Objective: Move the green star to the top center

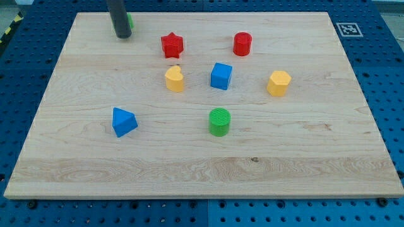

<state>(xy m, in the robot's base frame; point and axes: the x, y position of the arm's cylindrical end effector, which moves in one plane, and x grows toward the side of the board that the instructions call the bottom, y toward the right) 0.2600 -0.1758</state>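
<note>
The green star (129, 23) is at the view's top left, almost wholly hidden behind my dark rod; only a green sliver shows at the rod's right side. My tip (122, 36) rests on the board touching or just left of that green block. The top center of the board lies to the right of it, above the red star (172, 45) and the red cylinder (242, 44).
A yellow block (175, 79), a blue cube (221, 75) and a yellow hexagonal block (278, 83) sit mid-board. A blue wedge-like block (124, 122) and a green cylinder (219, 121) lie lower. The wooden board (353, 157) rests on a blue pegboard table.
</note>
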